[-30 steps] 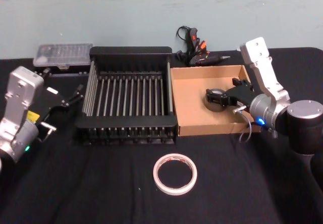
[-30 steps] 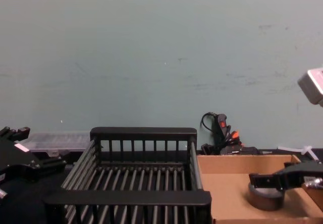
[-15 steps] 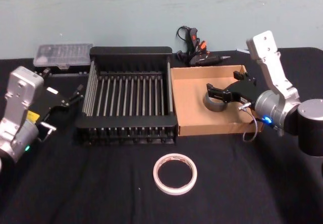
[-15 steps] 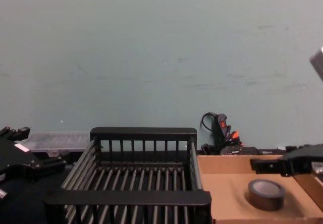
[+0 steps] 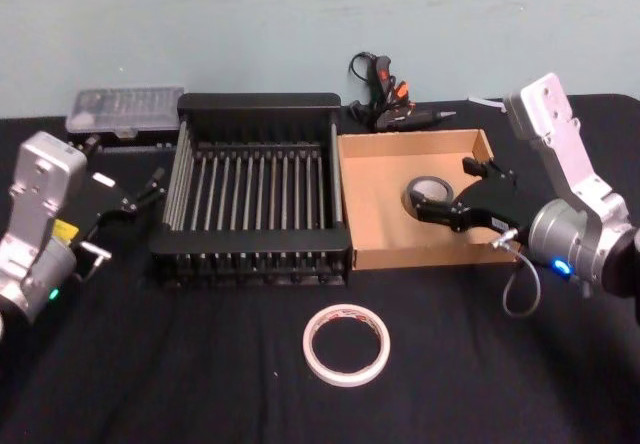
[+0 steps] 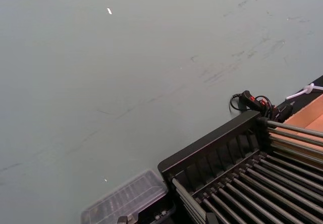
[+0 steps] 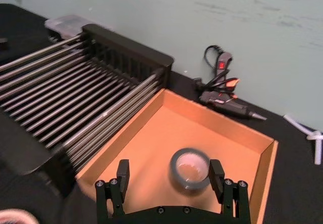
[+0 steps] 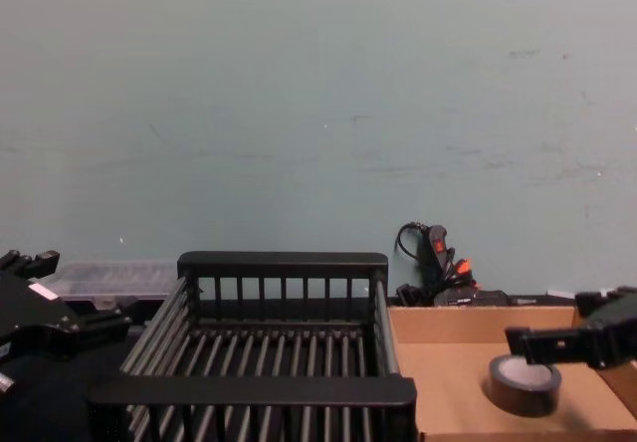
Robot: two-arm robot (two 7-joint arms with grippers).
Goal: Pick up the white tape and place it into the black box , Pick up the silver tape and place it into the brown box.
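Resting: silver tape [image 5: 428, 193] flat on brown box [image 5: 372, 226] floor — already delivered.
Right gripper [image 5: 462, 196]: fingers spread wide, empty, just above and beside that roll.
White tape [image 5: 347, 344]: flat on table, in front of black box [image 5: 256, 102] — hole upward.
Left gripper [image 5: 125, 204]: beside crate, aperture unclear; probably the nearer arm.

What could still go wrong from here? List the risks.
1. The right claw is open, close above the silver tape lying in the brown box; a low pass might drag the roll or catch the wall.
2. The white tape lies flat on the black cloth in front of the black box; the thin ring may slip when grasped.
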